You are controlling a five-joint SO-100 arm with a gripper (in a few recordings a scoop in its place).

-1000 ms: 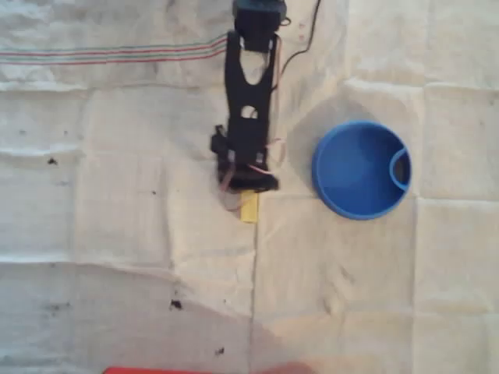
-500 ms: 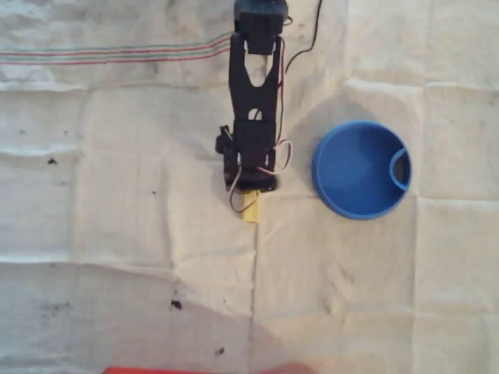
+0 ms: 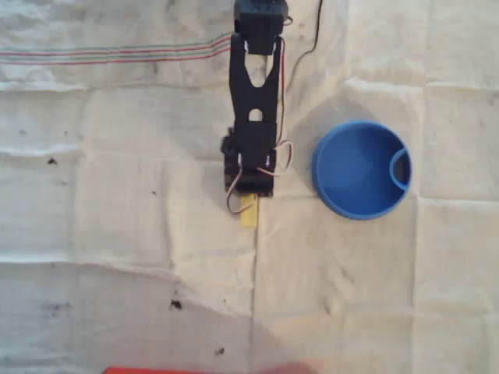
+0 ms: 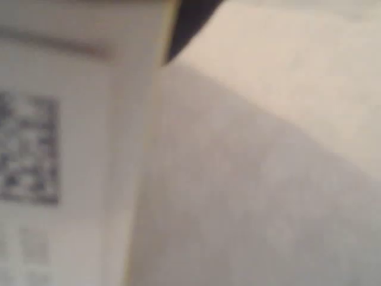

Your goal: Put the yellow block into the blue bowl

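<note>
Over the last second the gripper (image 3: 248, 196) straightened above the block (image 3: 248, 213) at frame centre, apparently settling a grasp; jaw state unclear; bowl (image 3: 337, 201) sat right, empty

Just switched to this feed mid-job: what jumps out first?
The blue bowl stands out, sitting right of centre on the pale cloth in the overhead view. Left of it, the black arm reaches down from the top edge, its gripper over the yellow block, which pokes out below it.
</note>
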